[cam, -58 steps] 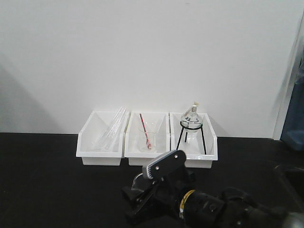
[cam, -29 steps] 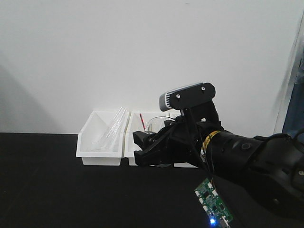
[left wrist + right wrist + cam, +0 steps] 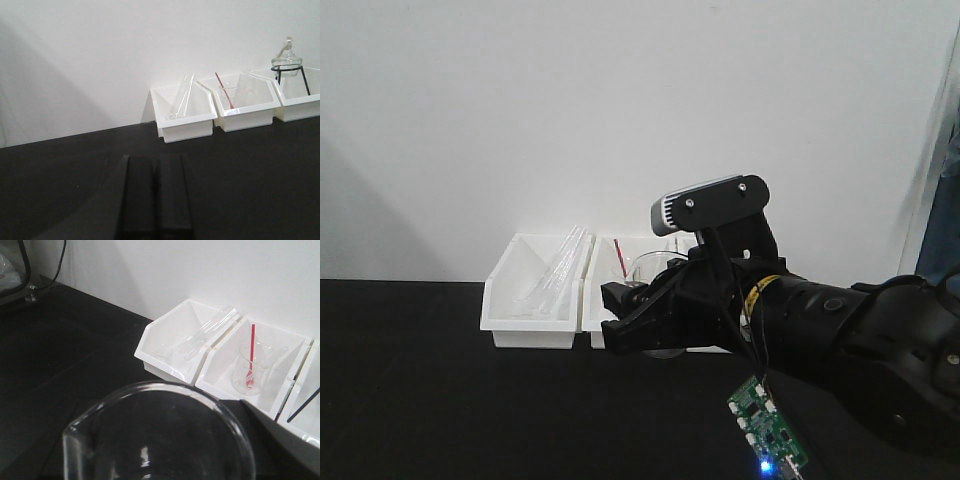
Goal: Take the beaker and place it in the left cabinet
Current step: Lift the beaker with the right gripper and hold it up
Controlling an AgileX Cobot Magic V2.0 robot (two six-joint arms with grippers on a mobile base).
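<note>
The beaker (image 3: 654, 266), small and clear with a pour spout, hangs in the air in front of the white bins. My right gripper (image 3: 642, 322) is shut on it, its black fingers on either side of the glass. In the right wrist view the beaker (image 3: 160, 437) fills the bottom of the picture, rim towards the camera and spout at the left. My left gripper (image 3: 156, 195) is low over the black tabletop (image 3: 260, 175), its two fingers pressed together with nothing between them. The left cabinet is out of view.
Three white bins (image 3: 186, 117) stand in a row against the white wall. One holds glass tubes (image 3: 207, 332), the middle one a beaker with a red rod (image 3: 250, 372), the right one a flask on a black tripod (image 3: 286, 60). A green circuit board (image 3: 770, 430) hangs under the right arm.
Two seconds ago the right gripper sat low on the table around the beaker. It has since risen with the beaker in front of the bins, then edged slightly left.
</note>
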